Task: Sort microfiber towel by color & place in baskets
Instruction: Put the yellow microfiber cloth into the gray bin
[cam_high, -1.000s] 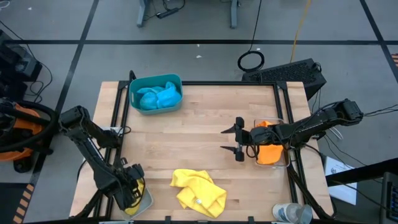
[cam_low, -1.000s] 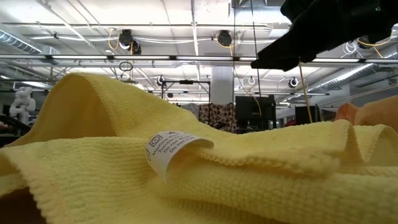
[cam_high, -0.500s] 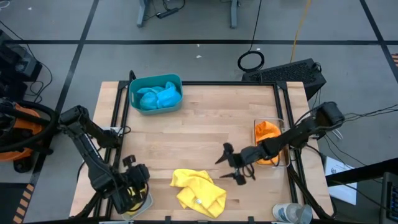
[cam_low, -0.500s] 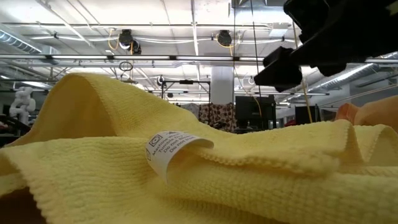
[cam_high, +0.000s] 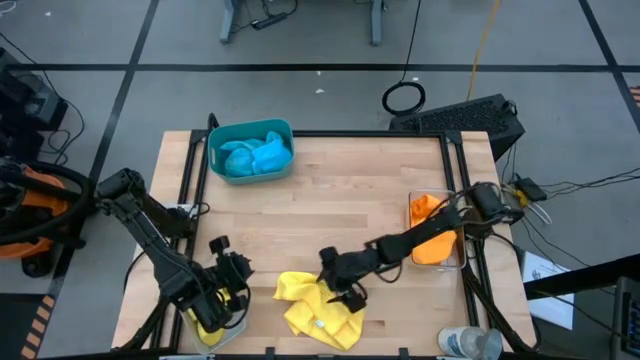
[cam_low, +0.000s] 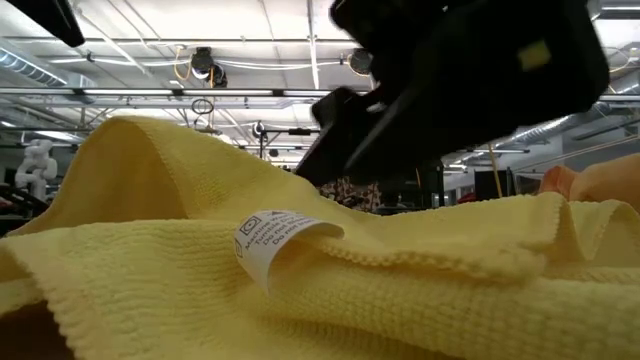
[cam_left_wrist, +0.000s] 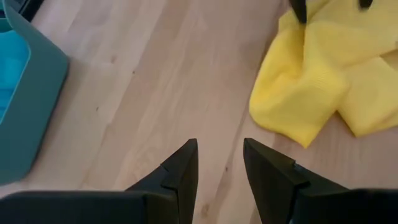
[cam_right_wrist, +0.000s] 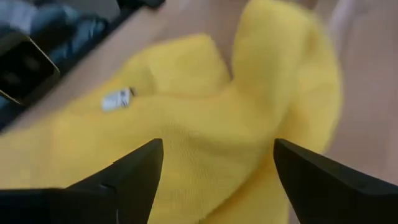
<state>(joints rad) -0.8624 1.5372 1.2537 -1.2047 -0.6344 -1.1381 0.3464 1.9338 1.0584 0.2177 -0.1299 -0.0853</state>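
A: Where your right gripper (cam_high: 338, 280) hangs, near the front edge of the tabletop (cam_high: 330, 205), its two dark fingers (cam_right_wrist: 134, 171) stand spread wide over the crumpled yellow towel (cam_high: 318, 308), with nothing between them.

B: What does that cloth look like up close?

A: You see a soft, looped weave in bright yellow, bunched into rounded folds, with a small white printed label (cam_low: 268, 240) sticking up from one ridge. It lies loose on the pale wooden planks, near the front edge and about midway along it.

B: And your left gripper?

A: Your left gripper (cam_high: 228, 283) sits toward the front left corner. Its tapered, wedge-shaped dark fingers (cam_left_wrist: 181, 171) stand narrowly parted and hold nothing; bare wood shows through the gap. Just beside it, at the corner, a second yellow towel (cam_high: 212, 328) lies in the pale grey basket (cam_high: 238, 322), mostly hidden by the arm.

B: Where are the other towels?

A: At the back left corner you have the teal basket (cam_high: 217, 137), a rounded-cornered plastic bin, holding fuzzy bright blue towels (cam_high: 255, 155) heaped together. Along the right edge, the clear basket (cam_high: 458, 262) holds rumpled orange towels (cam_high: 434, 232), partly crossed by your right arm. I cannot tell how many lie in it.
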